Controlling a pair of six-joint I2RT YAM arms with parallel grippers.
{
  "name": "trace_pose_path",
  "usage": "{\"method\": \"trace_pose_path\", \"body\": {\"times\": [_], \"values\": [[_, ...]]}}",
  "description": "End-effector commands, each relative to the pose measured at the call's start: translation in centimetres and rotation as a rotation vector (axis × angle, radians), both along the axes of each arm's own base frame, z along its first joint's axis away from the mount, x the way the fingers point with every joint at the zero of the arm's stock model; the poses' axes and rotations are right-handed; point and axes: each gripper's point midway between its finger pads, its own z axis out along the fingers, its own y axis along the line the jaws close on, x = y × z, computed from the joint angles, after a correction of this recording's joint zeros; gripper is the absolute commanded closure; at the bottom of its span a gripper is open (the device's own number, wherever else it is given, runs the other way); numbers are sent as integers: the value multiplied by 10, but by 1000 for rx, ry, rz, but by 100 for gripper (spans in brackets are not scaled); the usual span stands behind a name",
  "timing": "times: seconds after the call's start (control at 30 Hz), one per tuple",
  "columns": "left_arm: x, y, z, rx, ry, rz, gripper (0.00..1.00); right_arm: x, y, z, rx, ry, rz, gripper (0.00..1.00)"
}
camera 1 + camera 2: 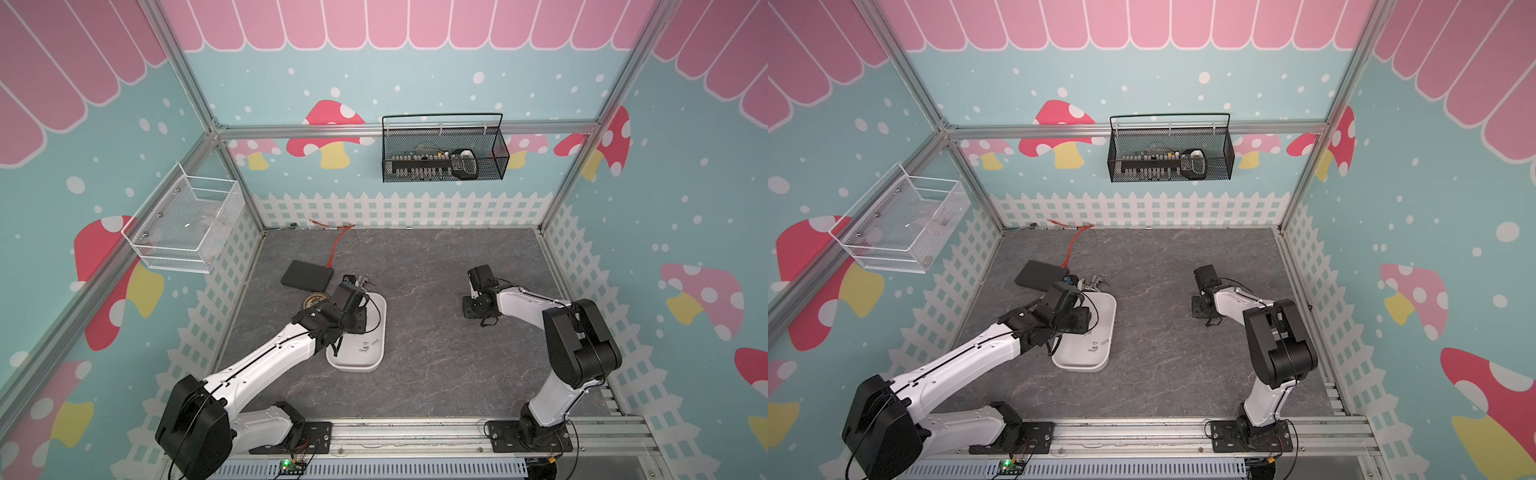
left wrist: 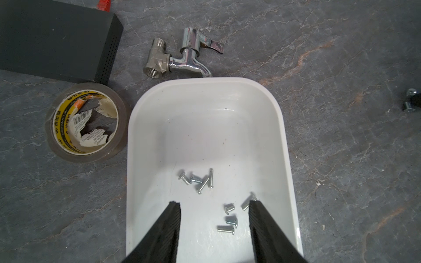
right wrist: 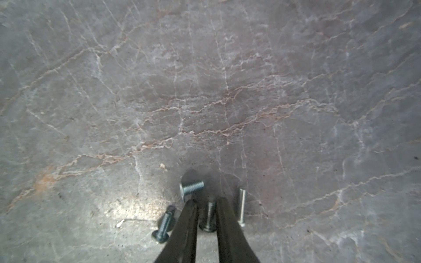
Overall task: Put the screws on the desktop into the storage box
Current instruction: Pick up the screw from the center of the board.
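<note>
Screws [image 2: 229, 208] are split between two places: four lie loose on the counter [image 1: 436, 266] toward its right edge, and eight already rest in the storage box [image 2: 205, 95], which sits left of the counter's middle, well apart from the loose ones. The right fingers [image 3: 185, 227] are down among the loose four and stand narrow, one on each side of a single screw [image 3: 208, 216]. Its long axis runs along the fingers, head toward the wrist, so they would close across the shaft. They look snug against it, but I cannot tell whether they truly pinch it. Of the other three, a short one [image 3: 192, 187] lies crosswise just beyond the fingertips, one [image 3: 164, 227] lies angled just beside one finger, and a slimmer one [image 3: 242, 206] lies just beside the other finger, parallel to the straddled screw. From there the box lies toward the left edge, and I judge the carry belongs to the right arm, which is right on the spot. The left fingers [image 2: 164, 227] hang wide and empty over the box. Near the box, toward the counter's back-left corner, sit one tap [image 2: 191, 57], one tape roll [image 2: 66, 107] and one black box [image 2: 52, 38].
</note>
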Motion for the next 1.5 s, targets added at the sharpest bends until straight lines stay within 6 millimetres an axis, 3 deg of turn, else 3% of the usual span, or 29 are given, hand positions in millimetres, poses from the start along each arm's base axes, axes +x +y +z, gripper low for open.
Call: {"method": "trace_pose_path", "body": {"times": [0.0,0.3,0.7,1.07,1.47], "values": [[-4,0,-7,16,23,-19,47,-25,-11,-12,-19,76,-23,79],[-5,0,-6,14,21,-19,48,-27,-12,-15,-8,85,-25,76],[-5,0,-7,15,23,-20,48,-29,-13,-19,2,89,-31,85],[-5,0,-7,18,24,-19,48,-24,-7,5,48,10,-24,91],[-5,0,-8,19,27,-19,48,-28,18,32,203,-56,52,94]]}}
